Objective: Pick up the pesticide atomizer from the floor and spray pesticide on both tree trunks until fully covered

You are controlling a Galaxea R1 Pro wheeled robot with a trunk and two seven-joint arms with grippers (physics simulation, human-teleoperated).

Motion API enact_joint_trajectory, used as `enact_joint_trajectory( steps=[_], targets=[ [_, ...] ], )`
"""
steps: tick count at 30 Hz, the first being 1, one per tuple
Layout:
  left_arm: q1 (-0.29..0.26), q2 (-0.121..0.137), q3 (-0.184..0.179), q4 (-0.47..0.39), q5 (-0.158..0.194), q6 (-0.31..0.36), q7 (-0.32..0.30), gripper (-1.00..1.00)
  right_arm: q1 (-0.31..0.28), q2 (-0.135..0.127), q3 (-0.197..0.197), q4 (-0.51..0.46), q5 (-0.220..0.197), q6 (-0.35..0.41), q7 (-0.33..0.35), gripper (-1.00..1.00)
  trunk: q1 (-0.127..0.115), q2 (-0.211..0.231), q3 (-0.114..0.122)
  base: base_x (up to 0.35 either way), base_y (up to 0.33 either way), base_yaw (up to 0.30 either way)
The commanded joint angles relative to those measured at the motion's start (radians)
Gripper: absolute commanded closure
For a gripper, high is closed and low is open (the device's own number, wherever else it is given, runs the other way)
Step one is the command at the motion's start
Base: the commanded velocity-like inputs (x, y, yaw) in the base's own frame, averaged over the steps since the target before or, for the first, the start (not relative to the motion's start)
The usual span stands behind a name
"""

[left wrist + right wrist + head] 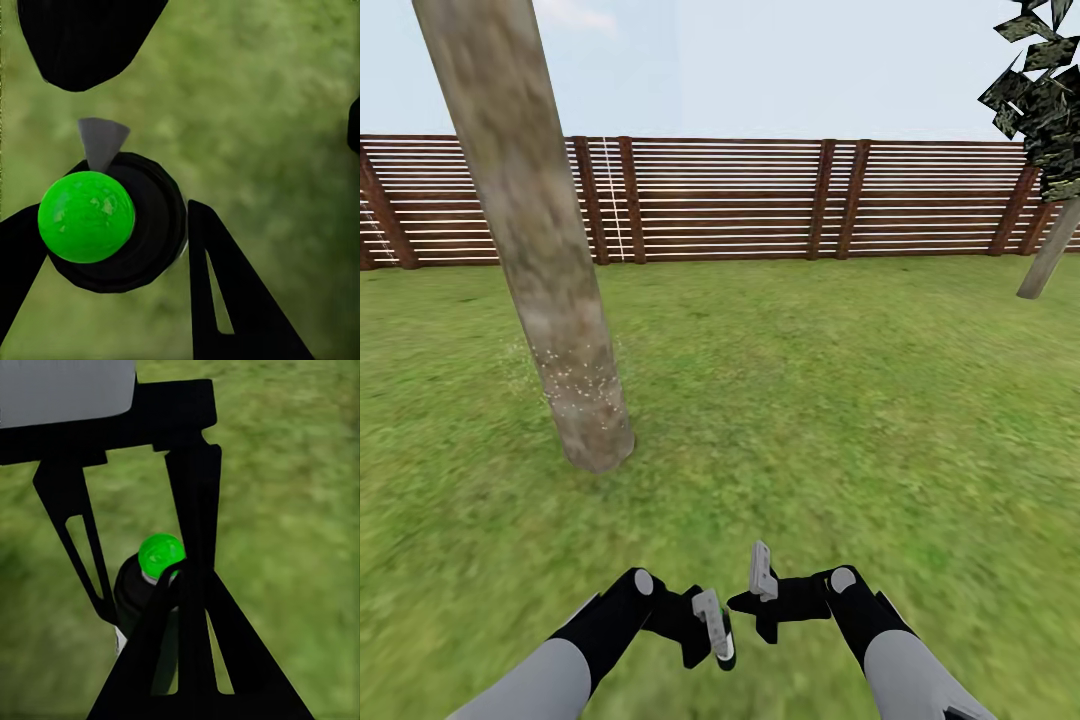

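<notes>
The pesticide atomizer (146, 225) is a black bottle with a round bright green cap (86, 216) and a grey nozzle. My left gripper (712, 628) is shut on it, low over the grass in front of me. Close beside it my right gripper (762, 585) is shut, its fingertips meeting with nothing between them; its wrist view looks onto the atomizer (154, 585). A thick pale mottled tree trunk (530, 220) leans up at the left, and whitish pesticide specks (575, 385) dot its lower part. The second tree (1050, 255) stands far right by the fence.
Green lawn (830, 400) stretches from me to a brown slatted wooden fence (730, 200) across the back. Dark leaves (1040, 90) hang at the upper right above the far trunk. Open grass lies between the two trees.
</notes>
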Motion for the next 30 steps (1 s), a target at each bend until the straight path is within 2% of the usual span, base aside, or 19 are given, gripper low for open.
enact_joint_trajectory(
  steps=[1,4,8,18,21,24,26,28,30],
  targets=[
    [-0.001,0.000,0.000,-0.002,-0.004,0.001,-0.003,1.00,-0.001,0.002,-0.008,-0.001,0.007,-0.002,0.005,1.00,0.000,0.000,-0.001,0.000,0.000,0.000],
    [-0.001,0.000,0.001,-0.003,-0.004,0.001,-0.003,1.00,-0.001,0.001,-0.008,-0.001,0.007,-0.002,0.005,1.00,0.000,0.000,-0.001,0.000,0.000,0.000],
    [-0.001,0.001,-0.001,-0.003,0.052,-0.010,-0.003,1.00,-0.001,0.000,-0.008,-0.001,0.007,-0.002,0.005,1.00,0.000,0.000,-0.001,0.000,0.000,0.000],
    [-0.001,0.005,-0.001,-0.003,0.067,-0.013,-0.003,1.00,-0.001,0.000,-0.008,-0.001,0.008,-0.002,0.005,1.00,0.000,0.000,-0.001,0.000,0.000,0.000],
    [-0.001,0.017,-0.001,-0.001,0.065,-0.014,-0.003,1.00,-0.001,0.000,-0.008,0.000,0.008,-0.002,0.005,1.00,0.000,0.000,-0.001,0.000,0.000,0.000],
    [0.009,0.073,0.000,0.001,0.064,-0.035,-0.003,1.00,-0.001,0.000,-0.008,0.000,0.008,-0.002,0.005,1.00,0.000,0.000,-0.001,0.000,0.000,0.000],
    [0.012,0.142,0.002,0.003,0.067,-0.093,-0.003,1.00,-0.001,0.000,-0.008,0.000,0.008,-0.002,0.005,1.00,0.000,0.000,-0.001,0.000,0.000,0.000],
    [0.014,0.206,0.002,0.009,0.069,-0.106,-0.002,1.00,-0.001,0.000,-0.007,0.000,0.009,-0.002,0.005,1.00,0.000,0.000,-0.001,0.000,0.000,0.000],
    [0.015,0.266,0.003,0.059,0.087,-0.116,-0.002,1.00,-0.001,-0.002,-0.007,0.001,0.009,-0.002,0.005,1.00,0.000,0.000,-0.001,0.000,0.000,0.000]
  ],
)
